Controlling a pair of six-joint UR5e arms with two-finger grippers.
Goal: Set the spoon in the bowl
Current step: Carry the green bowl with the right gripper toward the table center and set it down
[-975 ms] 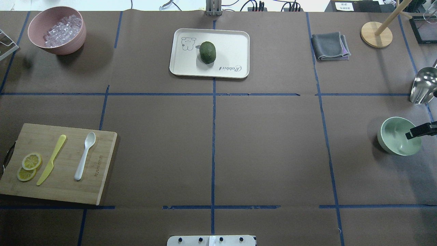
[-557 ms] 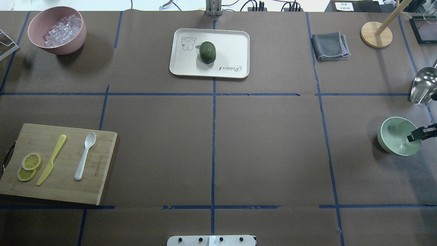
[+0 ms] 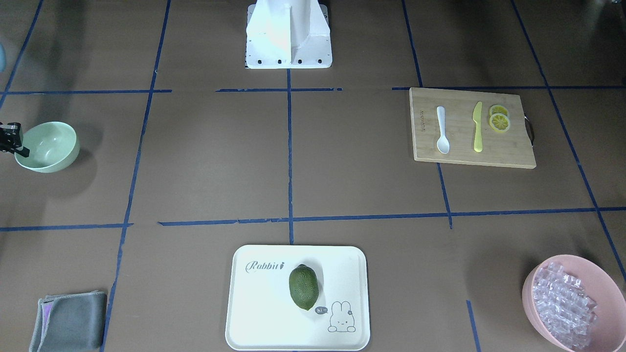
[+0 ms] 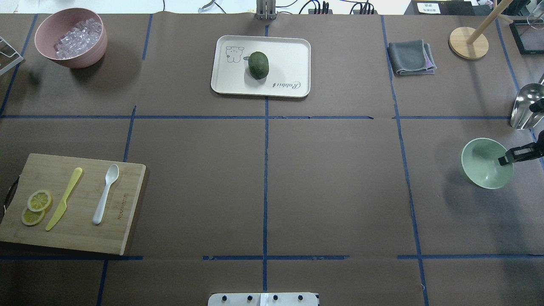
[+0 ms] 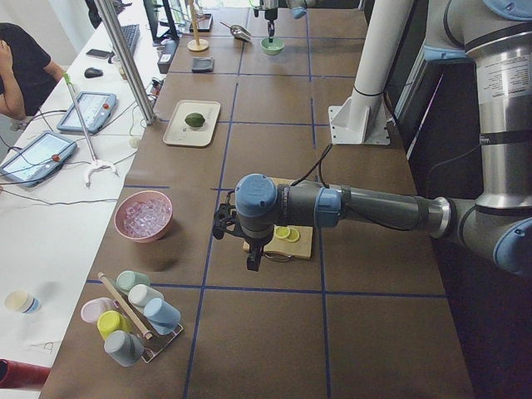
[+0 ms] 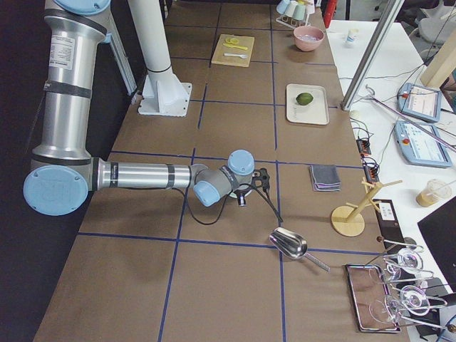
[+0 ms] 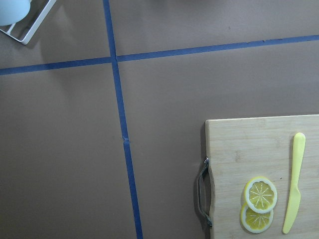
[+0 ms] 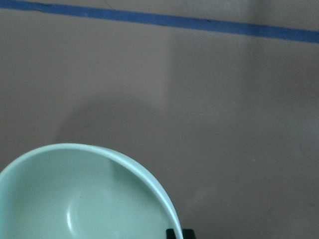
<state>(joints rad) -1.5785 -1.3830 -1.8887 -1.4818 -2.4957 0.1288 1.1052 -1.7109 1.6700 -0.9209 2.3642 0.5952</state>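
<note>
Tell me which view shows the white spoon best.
Overhead exterior: the spoon lies whole and unobstructed on the cutting board. Front-facing shows it smaller; exterior right, a tiny speck; exterior left, the left arm hides it; both wrist views miss it.

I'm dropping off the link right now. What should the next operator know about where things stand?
Right gripper: at the rim of the bowl on the table's far right, apparently clamped on it. The bowl seems raised off the table.
Left gripper: hovers above the handle end of the cutting board. Whether it is open or shut cannot be told.
Spoon: lies untouched on the board, beside the yellow knife.
Done: bowl grasped.
Left: pick up the spoon and put it in the bowl.
</note>
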